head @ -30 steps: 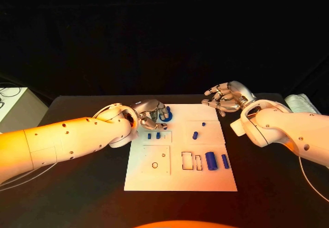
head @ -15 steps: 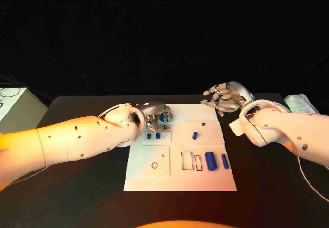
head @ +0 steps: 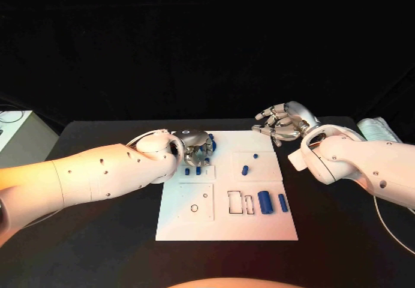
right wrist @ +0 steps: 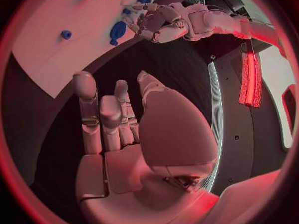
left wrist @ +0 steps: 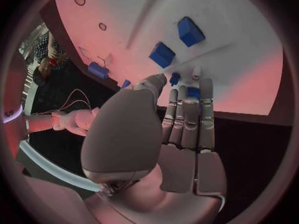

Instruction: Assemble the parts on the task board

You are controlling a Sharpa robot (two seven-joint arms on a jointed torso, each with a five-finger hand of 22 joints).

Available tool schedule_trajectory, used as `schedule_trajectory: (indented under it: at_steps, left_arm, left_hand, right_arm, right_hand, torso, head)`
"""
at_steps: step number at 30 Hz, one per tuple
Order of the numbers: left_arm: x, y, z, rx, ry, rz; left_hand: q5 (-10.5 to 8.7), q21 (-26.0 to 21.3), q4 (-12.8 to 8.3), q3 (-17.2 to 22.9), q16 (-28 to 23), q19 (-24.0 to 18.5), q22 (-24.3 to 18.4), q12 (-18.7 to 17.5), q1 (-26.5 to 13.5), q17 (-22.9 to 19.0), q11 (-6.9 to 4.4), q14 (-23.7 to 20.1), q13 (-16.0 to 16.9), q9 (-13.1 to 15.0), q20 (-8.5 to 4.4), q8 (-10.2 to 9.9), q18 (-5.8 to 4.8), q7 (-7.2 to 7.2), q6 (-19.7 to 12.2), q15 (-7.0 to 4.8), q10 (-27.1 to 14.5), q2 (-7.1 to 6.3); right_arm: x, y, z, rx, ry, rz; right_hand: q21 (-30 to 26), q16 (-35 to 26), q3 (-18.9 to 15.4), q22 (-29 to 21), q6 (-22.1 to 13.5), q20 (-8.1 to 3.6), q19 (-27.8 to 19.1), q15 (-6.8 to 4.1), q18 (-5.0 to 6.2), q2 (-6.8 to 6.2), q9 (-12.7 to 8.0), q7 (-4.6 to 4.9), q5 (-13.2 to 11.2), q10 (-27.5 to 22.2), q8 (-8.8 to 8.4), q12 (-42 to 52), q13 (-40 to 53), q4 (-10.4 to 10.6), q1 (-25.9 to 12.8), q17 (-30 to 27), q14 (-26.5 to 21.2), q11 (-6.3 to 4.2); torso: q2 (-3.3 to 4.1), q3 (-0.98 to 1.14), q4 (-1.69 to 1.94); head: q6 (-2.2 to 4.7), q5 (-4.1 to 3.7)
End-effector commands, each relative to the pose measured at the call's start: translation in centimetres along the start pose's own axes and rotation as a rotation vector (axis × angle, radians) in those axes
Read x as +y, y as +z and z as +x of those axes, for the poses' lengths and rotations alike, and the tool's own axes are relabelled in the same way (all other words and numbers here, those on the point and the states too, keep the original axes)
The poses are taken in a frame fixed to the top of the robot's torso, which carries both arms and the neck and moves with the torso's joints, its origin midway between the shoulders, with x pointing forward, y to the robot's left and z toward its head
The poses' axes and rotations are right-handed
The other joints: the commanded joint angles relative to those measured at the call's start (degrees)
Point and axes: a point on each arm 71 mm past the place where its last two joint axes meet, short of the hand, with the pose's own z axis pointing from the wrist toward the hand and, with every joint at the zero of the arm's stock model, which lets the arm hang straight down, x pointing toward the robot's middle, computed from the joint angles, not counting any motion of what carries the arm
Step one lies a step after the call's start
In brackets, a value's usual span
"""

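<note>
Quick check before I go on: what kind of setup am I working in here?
Likely a lab test bench: a black table against dark backdrop, a white task board with cut-out slots, and small blue parts on it.

Left hand fingers curled; right hand partly curled.

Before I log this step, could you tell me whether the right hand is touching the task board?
Apart. In the right wrist view, the right hand hangs over dark table with a clear gap to the task board; the head view shows it beyond the board's far right corner.
</note>
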Motion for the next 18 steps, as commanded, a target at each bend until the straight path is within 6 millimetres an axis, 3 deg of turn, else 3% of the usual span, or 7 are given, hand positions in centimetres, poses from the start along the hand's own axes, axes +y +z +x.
schedule_trajectory:
  at_steps: [1,18]
  left_arm:
    - [-0.06,0.2,0.22,0.035,0.025,-0.016]
    - [0.06,0.74,0.36,0.056,0.016,-0.03]
  left_hand:
    - [0.22,0.6,0.0,0.8,0.4,0.1,0.3,-0.4,0.9,-0.2,0.01,0.2,-0.2,-0.3,-0.25,-0.5,0.57,0.0,0.7,-0.14,0.6,0.15]
    - [0.12,2.1,-0.3,3.2,1.7,-0.4,1.5,-1.6,2.1,0.4,-0.21,0.9,-1.2,-1.0,-0.44,-1.4,0.58,0.15,2.1,-0.35,1.8,0.74]
  right_arm:
    - [0.18,-0.02,0.18,0.014,-0.005,-0.018]
    - [0.21,-0.04,0.21,0.015,-0.005,-0.019]
  right_hand:
    - [-0.1,-0.3,0.5,0.0,-0.3,0.22,-0.2,0.01,0.55,-0.39,0.1,0.15,0.2,-0.3,0.3,-0.4,-0.1,0.0,0.0,0.1,-0.4,0.04]
    - [-0.2,-0.3,0.5,0.0,-0.3,0.22,-0.2,0.01,0.54,-0.4,0.1,0.15,0.2,-0.3,0.32,-0.5,-0.3,0.0,-0.1,0.1,-0.4,0.05]
  torso:
    - [0.0,0.0,0.01]
    - [0.0,0.02,-0.01]
  head:
    - [0.03,-0.03]
    - [-0.09,-0.23]
